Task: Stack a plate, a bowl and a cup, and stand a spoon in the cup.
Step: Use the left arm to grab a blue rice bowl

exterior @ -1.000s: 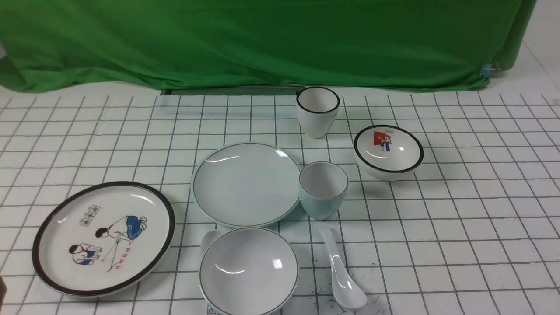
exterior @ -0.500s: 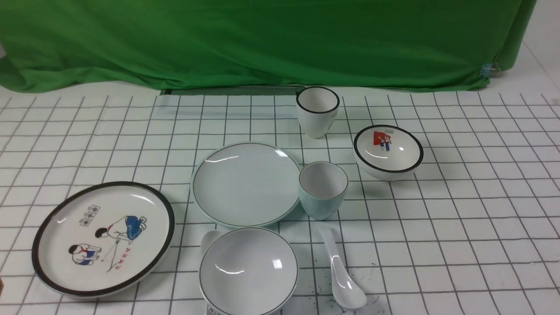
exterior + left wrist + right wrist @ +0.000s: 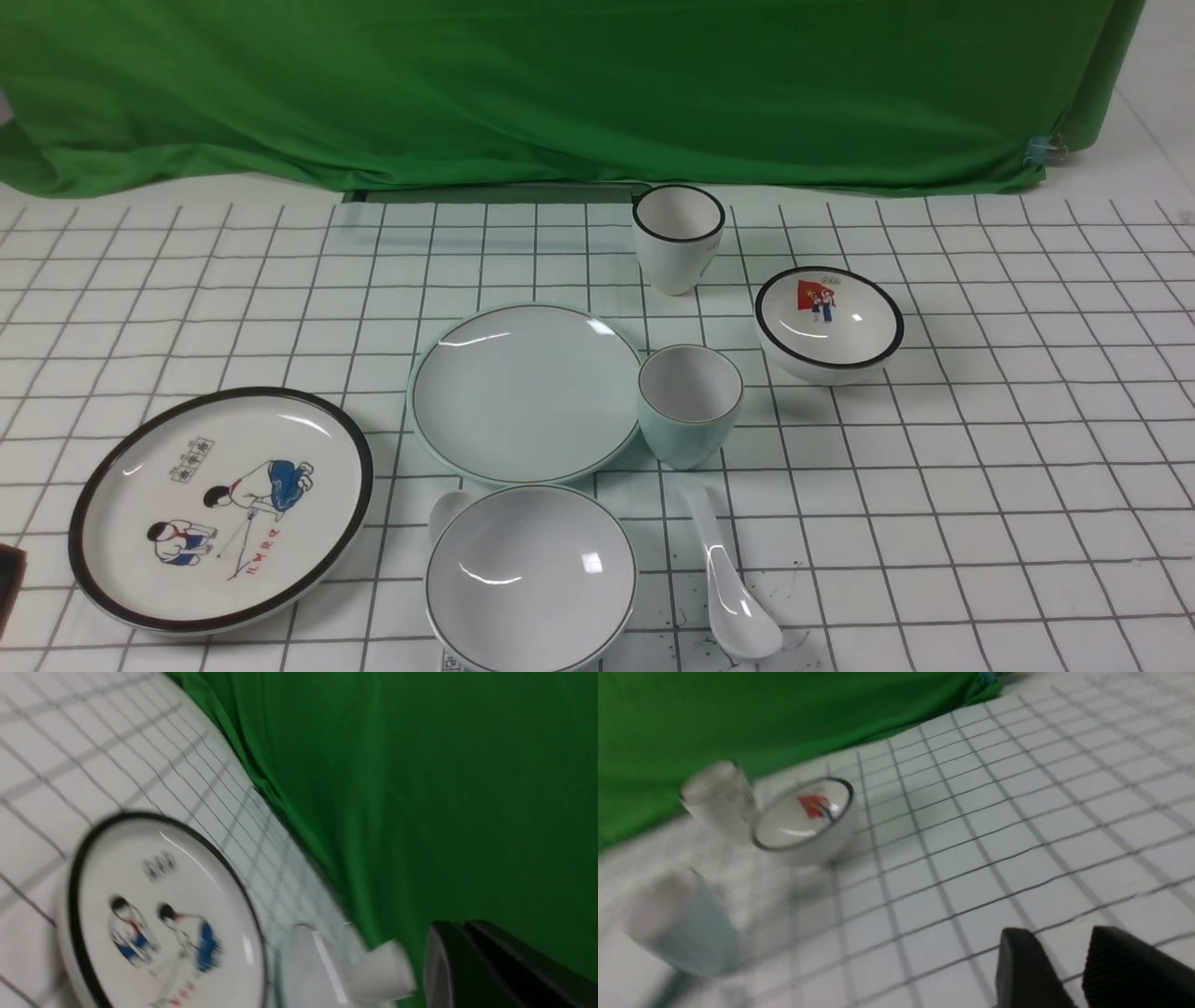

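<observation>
Plate (image 3: 523, 392), bowl (image 3: 530, 579), cup (image 3: 689, 406) and spoon (image 3: 733, 597) all sit separately on the grid cloth (image 3: 980, 467), so nothing's stacked yet. The plate is mid-table. The bowl is just in front of it, rims nearly touching, and the cup is tucked against the plate's right edge. The spoon lies flat in front of the cup, scoop end nearest you.

My read is that the bowl goes onto the plate first. Pinch its rim on the side away from the plate and lift it clear of the plate's lip before moving it across. Then centre it and set it down gently, because glazed ceramic slides. Watch the cup, since it's close enough to get bumped.

Your left gripper (image 3: 455, 952) is clenched with nothing in it, off by the cartoon plate (image 3: 219, 509), so you'd have to open it first. Your right gripper (image 3: 1064, 952) is parted a bit and empty, hovering over bare cloth to the right of the dishes.

As for contents, the bowl and cup are both empty, and the plate is bare. The flag bowl (image 3: 829, 322) holds only its printed picture. The black-rimmed cup (image 3: 678, 238) looks empty from here. Something small and white pokes out behind the bowl's left side, and I can't tell what it is.
</observation>
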`<state>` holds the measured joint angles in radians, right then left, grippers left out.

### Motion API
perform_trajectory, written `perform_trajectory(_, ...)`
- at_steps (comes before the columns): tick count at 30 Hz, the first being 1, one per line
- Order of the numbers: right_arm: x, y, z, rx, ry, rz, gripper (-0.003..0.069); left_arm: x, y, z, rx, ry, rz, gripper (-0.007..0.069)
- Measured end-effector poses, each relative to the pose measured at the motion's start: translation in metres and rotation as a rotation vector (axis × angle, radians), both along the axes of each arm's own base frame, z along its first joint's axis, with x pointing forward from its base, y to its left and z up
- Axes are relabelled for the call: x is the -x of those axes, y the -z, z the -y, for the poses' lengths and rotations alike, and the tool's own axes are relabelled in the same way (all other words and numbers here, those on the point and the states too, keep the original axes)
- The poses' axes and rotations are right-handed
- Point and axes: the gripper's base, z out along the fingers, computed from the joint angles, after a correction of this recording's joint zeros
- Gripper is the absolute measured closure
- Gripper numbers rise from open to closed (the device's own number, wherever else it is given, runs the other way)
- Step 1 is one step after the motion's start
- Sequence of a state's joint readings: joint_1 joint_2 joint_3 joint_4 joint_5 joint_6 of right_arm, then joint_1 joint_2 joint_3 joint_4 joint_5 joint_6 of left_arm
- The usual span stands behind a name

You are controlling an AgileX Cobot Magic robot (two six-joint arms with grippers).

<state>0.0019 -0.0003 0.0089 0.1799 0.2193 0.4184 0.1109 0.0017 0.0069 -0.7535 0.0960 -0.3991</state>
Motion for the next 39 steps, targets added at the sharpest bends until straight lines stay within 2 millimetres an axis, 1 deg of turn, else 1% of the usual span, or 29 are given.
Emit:
perform_trajectory(1,0.0,0.0,-0.003,-0.303,0.038,-0.01,0.0421,0.0,-0.001,0.0,0.087,0.001,0.01,0.0653)
perform_trajectory(3,0.0,-0.001,-0.004,-0.506,0.071,-0.02,0.0421,0.0,-0.001,0.0,0.096,0.001,0.011,0.0653)
perform_trajectory(4,0.0,-0.001,-0.004,-0.566,0.084,-0.023,0.0421,0.0,-0.001,0.0,0.101,0.001,0.01,0.0653)
perform_trajectory(7,0.0,0.0,-0.003,-0.549,0.093,-0.021,0.0421,0.0,-0.001,0.0,0.118,0.0,0.011,0.0653)
perform_trajectory(11,0.0,0.0,0.0,-0.383,0.085,-0.011,0.0421,0.0,-0.001,0.0,0.116,0.0,0.011,0.0653)
perform_trajectory(12,0.0,0.0,0.0,-0.374,0.083,-0.011,0.0421,0.0,-0.001,0.0,0.115,0.0,0.012,0.0653)
perform_trajectory(14,0.0,-0.001,0.0,-0.261,0.055,0.003,0.0428,0.003,-0.017,0.001,-0.016,0.012,0.037,0.0653)
perform_trajectory(15,0.0,-0.002,0.0,-0.251,0.051,0.005,0.0429,0.003,-0.019,0.002,-0.043,0.013,0.04,0.0653)
perform_trajectory(16,0.001,-0.009,-0.001,-0.152,0.016,0.022,0.0461,0.009,-0.044,0.004,-0.205,0.022,0.082,0.0653)
perform_trajectory(17,0.001,-0.011,-0.001,-0.142,0.012,0.027,0.0466,0.009,-0.044,0.004,-0.223,0.02,0.079,0.0653)
perform_trajectory(18,0.002,-0.027,-0.002,-0.05,-0.025,0.064,0.0519,0.014,-0.068,0.007,-0.368,0.036,0.082,0.0653)
perform_trajectory(19,0.001,-0.039,-0.002,0.007,-0.045,0.082,0.0567,0.014,-0.084,0.008,-0.477,0.05,0.042,0.0653)
perform_trajectory(20,0.001,-0.044,-0.002,0.032,-0.053,0.086,0.0592,0.016,-0.087,0.008,-0.494,0.051,0.041,0.0653)
perform_trajectory(21,-0.003,-0.064,-0.004,0.133,-0.088,0.087,0.0627,0.009,-0.105,0.007,-0.621,0.081,-0.072,0.0653)
perform_trajectory(22,-0.004,-0.066,-0.004,0.148,-0.092,0.085,0.0634,0.009,-0.11,0.007,-0.65,0.085,-0.091,0.0653)
perform_trajectory(23,-0.01,-0.083,-0.005,0.247,-0.129,0.056,0.0645,-0.003,-0.122,0.004,-0.752,0.12,-0.221,0.0653)
perform_trajectory(24,-0.014,-0.087,-0.006,0.277,-0.141,0.034,0.0646,-0.005,-0.124,0.003,-0.772,0.127,-0.238,0.0653)
perform_trajectory(25,-0.025,-0.11,-0.008,0.402,-0.194,-0.007,0.0646,-0.018,-0.142,-0.001,-0.898,0.18,-0.372,0.0653)
perform_trajectory(26,-0.033,-0.122,-0.009,0.466,-0.231,-0.048,0.0646,-0.027,-0.15,-0.002,-0.953,0.222,-0.443,0.0653)
perform_trajectory(27,-0.04,-0.129,-0.011,0.511,-0.263,-0.099,0.0646,-0.036,-0.152,-0.004,-0.985,0.273,-0.516,0.0653)
perform_trajectory(28,-0.044,-0.133,-0.011,0.532,-0.274,-0.108,0.0647,-0.037,-0.153,-0.004,-1.0,0.285,-0.526,0.0653)
perform_trajectory(29,-0.056,-0.144,-0.013,0.598,-0.331,-0.187,0.0647,-0.049,-0.162,-0.005,-1.043,0.346,-0.589,0.0653)
perform_trajectory(31,-0.071,-0.15,-0.016,0.645,-0.404,-0.301,0.0647,-0.064,-0.165,-0.002,-1.066,0.436,-0.653,0.0653)
perform_trajectory(32,-0.078,-0.157,-0.018,0.666,-0.442,-0.343,0.0647,-0.071,-0.167,0.001,-1.08,0.495,-0.672,0.0653)
perform_trajectory(33,-0.085,-0.159,-0.021,0.679,-0.481,-0.386,0.0647,-0.078,-0.166,0.006,-1.098,0.552,-0.689,0.0653)
perform_trajectory(35,-0.098,-0.159,-0.031,0.704,-0.571,-0.452,0.0647,-0.092,-0.16,0.017,-1.124,0.671,-0.722,0.0653)
perform_trajectory(37,-0.104,-0.157,-0.042,0.735,-0.658,-0.488,0.0647,-0.105,-0.149,0.031,-1.151,0.794,-0.759,0.0653)
perform_trajectory(38,-0.105,-0.157,-0.043,0.738,-0.668,-0.493,0.0647,-0.106,-0.148,0.032,-1.154,0.805,-0.761,0.0653)
perform_trajectory(39,-0.11,-0.151,-0.055,0.764,-0.746,-0.528,0.0647,-0.116,-0.138,0.044,-1.173,0.895,-0.79,0.0651)
